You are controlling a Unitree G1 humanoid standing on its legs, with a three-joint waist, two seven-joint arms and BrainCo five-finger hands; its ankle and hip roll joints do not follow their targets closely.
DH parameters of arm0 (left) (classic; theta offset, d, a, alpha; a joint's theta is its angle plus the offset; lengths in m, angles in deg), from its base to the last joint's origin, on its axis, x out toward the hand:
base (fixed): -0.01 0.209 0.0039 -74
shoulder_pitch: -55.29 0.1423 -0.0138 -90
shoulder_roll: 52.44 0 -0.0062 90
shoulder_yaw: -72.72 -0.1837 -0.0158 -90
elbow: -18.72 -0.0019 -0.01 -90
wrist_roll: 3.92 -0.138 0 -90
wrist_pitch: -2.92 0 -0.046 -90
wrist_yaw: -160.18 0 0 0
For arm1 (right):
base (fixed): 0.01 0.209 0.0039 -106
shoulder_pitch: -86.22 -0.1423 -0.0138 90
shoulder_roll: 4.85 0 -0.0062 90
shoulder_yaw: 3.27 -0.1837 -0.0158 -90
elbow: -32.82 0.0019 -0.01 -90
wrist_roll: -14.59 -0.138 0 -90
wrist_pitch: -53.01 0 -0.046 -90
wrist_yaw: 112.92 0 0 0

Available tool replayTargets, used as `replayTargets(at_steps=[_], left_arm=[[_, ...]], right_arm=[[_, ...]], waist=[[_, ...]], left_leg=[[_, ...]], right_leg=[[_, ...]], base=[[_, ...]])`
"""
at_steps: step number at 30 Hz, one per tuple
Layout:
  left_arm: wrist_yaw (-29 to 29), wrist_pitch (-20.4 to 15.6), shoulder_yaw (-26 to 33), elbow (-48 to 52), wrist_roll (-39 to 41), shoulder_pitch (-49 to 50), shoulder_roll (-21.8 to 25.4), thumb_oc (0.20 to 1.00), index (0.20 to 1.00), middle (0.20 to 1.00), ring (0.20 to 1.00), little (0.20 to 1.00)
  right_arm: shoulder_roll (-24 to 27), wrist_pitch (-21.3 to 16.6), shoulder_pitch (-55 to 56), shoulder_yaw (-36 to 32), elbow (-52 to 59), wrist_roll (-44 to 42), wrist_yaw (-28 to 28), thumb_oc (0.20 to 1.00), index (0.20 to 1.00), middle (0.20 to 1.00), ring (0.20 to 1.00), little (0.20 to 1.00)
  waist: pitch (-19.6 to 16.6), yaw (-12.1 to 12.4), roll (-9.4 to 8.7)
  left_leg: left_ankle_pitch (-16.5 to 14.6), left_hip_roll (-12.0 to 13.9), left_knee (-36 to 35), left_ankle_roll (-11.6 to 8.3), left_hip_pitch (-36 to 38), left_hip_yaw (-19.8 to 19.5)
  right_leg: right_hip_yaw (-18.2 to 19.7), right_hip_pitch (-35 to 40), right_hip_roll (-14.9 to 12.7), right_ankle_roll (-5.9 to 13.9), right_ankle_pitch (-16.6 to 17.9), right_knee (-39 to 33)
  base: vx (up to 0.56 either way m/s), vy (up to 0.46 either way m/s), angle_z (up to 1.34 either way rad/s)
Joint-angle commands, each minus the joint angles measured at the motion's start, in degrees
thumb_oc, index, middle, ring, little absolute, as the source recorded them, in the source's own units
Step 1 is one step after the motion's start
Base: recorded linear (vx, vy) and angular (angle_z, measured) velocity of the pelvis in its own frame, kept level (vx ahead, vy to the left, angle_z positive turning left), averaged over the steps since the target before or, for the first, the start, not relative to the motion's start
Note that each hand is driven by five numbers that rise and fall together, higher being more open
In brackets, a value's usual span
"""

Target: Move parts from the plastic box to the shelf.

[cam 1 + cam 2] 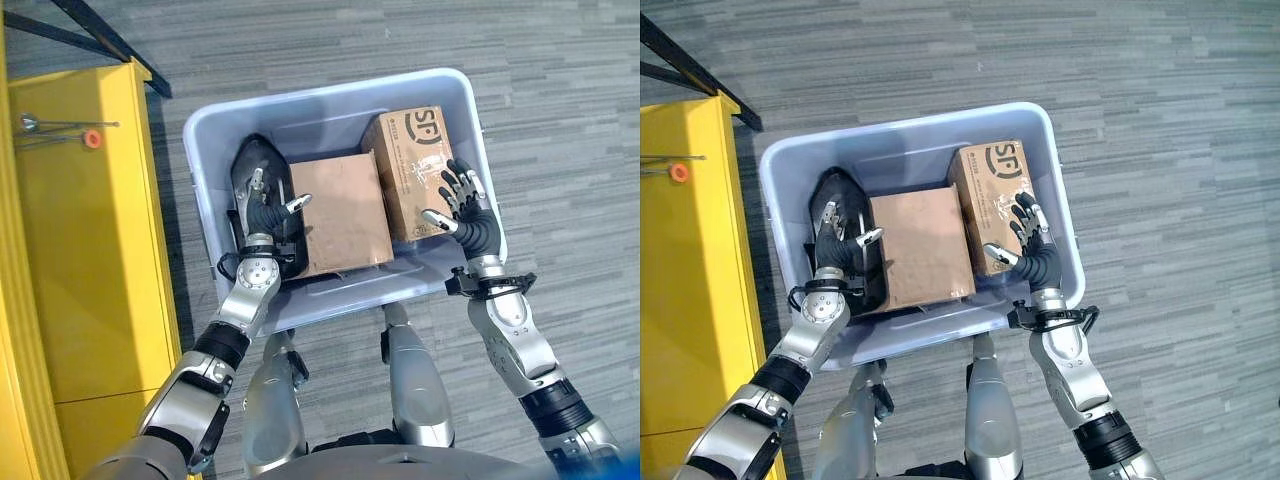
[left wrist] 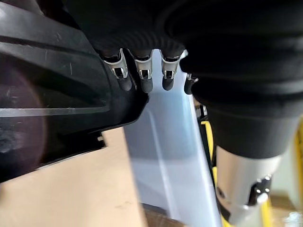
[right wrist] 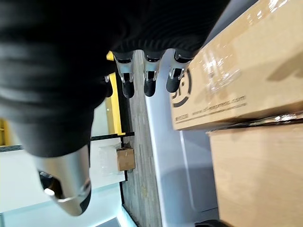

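Plastic box (image 1: 205, 150) holds two cardboard boxes (image 1: 340, 215) beside yellow shelf (image 1: 90, 250).

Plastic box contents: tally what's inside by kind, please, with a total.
Cardboard boxes: 2, a plain one in the middle and a printed one on the robot's right.
Black parts: 1, on the robot's left, under the left hand.
Total: 3 things in the plastic box.
The right hand is at the printed carton, fingers spread.
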Motion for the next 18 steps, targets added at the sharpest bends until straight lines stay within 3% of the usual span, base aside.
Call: replayTargets(at_steps=[1, 5, 18], left_arm=[[2.65, -0.64, 1.3, -2.36, -3.24, -1.97, 2.55, 1.0, 1.0, 1.0, 1.0, 1.0], [2.95, 1.29, 0.25, -14.47, -3.34, -11.03, 4.64, 1.0, 1.0, 1.0, 1.0, 1.0], [0.28, 4.56, -4.38, -22.08, -9.14, -17.67, 3.9, 1.0, 1.0, 1.0, 1.0, 1.0]], right_arm=[[1.34, -4.36, -0.79, -1.3, 3.72, -0.63, -0.04, 1.0, 1.0, 1.0, 1.0, 1.0], [2.34, -5.1, -1.01, 0.62, 3.99, -1.11, 0.59, 1.0, 1.0, 1.0, 1.0, 1.0], [3.51, -5.33, -1.24, 1.46, 4.96, -2.52, 2.56, 1.0, 1.0, 1.0, 1.0, 1.0]], waist=[[-0.95, 0.38, -1.38], [0.14, -2.21, -2.34], [0.3, -4.82, -2.31]], left_leg=[[1.25, 5.42, 3.19, -3.3, 1.05, -0.95], [0.62, 6.04, 2.41, -4.53, 1.29, -0.07], [0.81, 6.27, 0.85, -5.08, 1.77, 1.78]], right_leg=[[-1.81, -1.47, -3.19, 1.67, 2.03, 4.8], [-0.46, -2.99, -1.99, 1.96, 1.28, 4.92], [1.16, -4.61, -0.98, 2.14, 1.7, 4.31]], base=[[-0.01, -0.005, -0.14], [0.05, 0.013, -0.13], [0.02, 0.003, -0.09]])
